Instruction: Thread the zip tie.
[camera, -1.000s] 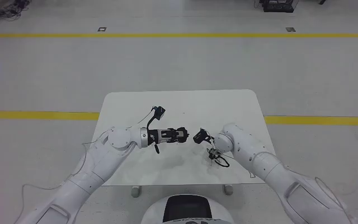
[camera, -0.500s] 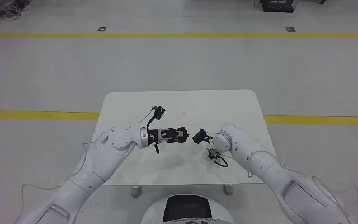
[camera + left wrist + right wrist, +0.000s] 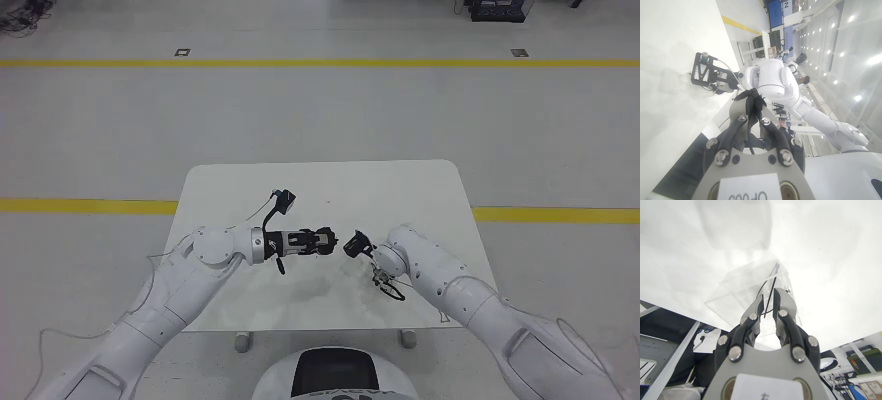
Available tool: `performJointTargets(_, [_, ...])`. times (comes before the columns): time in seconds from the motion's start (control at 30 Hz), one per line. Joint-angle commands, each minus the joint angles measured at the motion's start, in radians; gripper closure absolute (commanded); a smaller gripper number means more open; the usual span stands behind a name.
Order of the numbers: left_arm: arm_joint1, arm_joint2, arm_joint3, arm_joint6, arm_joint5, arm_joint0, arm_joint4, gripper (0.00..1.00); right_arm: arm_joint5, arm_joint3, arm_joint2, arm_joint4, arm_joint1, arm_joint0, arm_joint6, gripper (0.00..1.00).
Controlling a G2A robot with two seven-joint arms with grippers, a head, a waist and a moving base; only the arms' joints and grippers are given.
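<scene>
Over the white table (image 3: 400,185) the two grippers are near the middle of the tabletop, close together but not touching. The right gripper (image 3: 768,294) is positioned just above a clear box (image 3: 725,298) that sits on the table. Its fingers are parted a little, and the thin black zip tie (image 3: 773,284) is seen running through that gap (whether either pad is actually touched by it can't be made out). The tie's far end is seen by a corner of the box. The left gripper (image 3: 752,107) is clamped down on a crumpled black strap (image 3: 755,97), which is poking out past the fingertips. What exactly that strap is can't be told. The left gripper is pointed toward the right one.
</scene>
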Motion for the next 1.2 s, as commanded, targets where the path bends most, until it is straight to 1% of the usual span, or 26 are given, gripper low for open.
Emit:
performJointTargets(0.0, [0.000, 0.000, 0.000, 0.000, 0.000, 0.000, 0.000, 1.00, 0.007, -0.001, 0.001, -0.005, -0.001, -0.002, 0.007, 0.83])
performJointTargets(0.13, [0.000, 0.000, 0.000, 0.000, 0.000, 0.000, 0.000, 1.00, 0.018, 0.011, 0.006, -0.001, -0.006, -0.002, 0.023, 0.81])
performJointTargets(0.3, [0.000, 0.000, 0.000, 0.000, 0.000, 0.000, 0.000, 1.00, 0.011, 0.038, 0.009, 0.023, -0.015, 0.005, 0.038, 0.82])
performJointTargets(0.37, [0.000, 0.000, 0.000, 0.000, 0.000, 0.000, 0.000, 1.00, 0.003, 0.051, 0.009, 0.031, -0.020, 0.009, 0.040, 0.84])
performJointTargets(0.43, [0.000, 0.000, 0.000, 0.000, 0.000, 0.000, 0.000, 1.00, 0.000, 0.061, 0.009, 0.036, -0.024, 0.013, 0.040, 0.89])
performJointTargets(0.47, [0.000, 0.000, 0.000, 0.000, 0.000, 0.000, 0.000, 1.00, -0.002, 0.067, 0.008, 0.037, -0.026, 0.015, 0.039, 0.92])
performJointTargets(0.5, [0.000, 0.000, 0.000, 0.000, 0.000, 0.000, 0.000, 1.00, -0.003, 0.070, 0.008, 0.037, -0.028, 0.016, 0.039, 1.00])
performJointTargets(0.77, [0.000, 0.000, 0.000, 0.000, 0.000, 0.000, 0.000, 1.00, -0.003, 0.085, 0.007, 0.028, -0.039, 0.022, 0.032, 1.00])
performJointTargets(0.87, [0.000, 0.000, 0.000, 0.000, 0.000, 0.000, 0.000, 1.00, -0.001, 0.070, 0.010, 0.022, -0.039, 0.020, 0.034, 1.00])
performJointTargets(0.97, [0.000, 0.000, 0.000, 0.000, 0.000, 0.000, 0.000, 1.00, -0.005, 0.036, 0.021, 0.014, -0.033, 0.012, 0.041, 1.00])
performJointTargets(1.1, [0.000, 0.000, 0.000, 0.000, 0.000, 0.000, 0.000, 1.00, -0.017, -0.026, 0.053, 0.006, -0.015, -0.008, 0.056, 1.00])
performJointTargets(1.17, [0.000, 0.000, 0.000, 0.000, 0.000, 0.000, 0.000, 1.00, -0.028, -0.070, 0.078, 0.007, -0.001, -0.025, 0.065, 1.00])
